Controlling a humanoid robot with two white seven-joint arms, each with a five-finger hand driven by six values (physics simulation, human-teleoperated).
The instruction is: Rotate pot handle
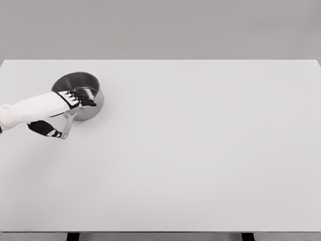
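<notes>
A steel pot (80, 85) stands on the white table (200, 150) at the far left. Its handle (67, 124) points toward me and slightly left. My left hand (77, 99) comes in from the left edge and lies over the pot's near rim, just above the root of the handle. Its dark fingers (85, 100) are stretched out flat and hold nothing. A dark, white-striped part, probably the thumb (46, 129), hangs below the forearm and reaches the handle's tip. The right arm is out of view.
The pot is about its own width from the table's left edge (2, 150). A plain grey wall (160, 30) stands behind the table.
</notes>
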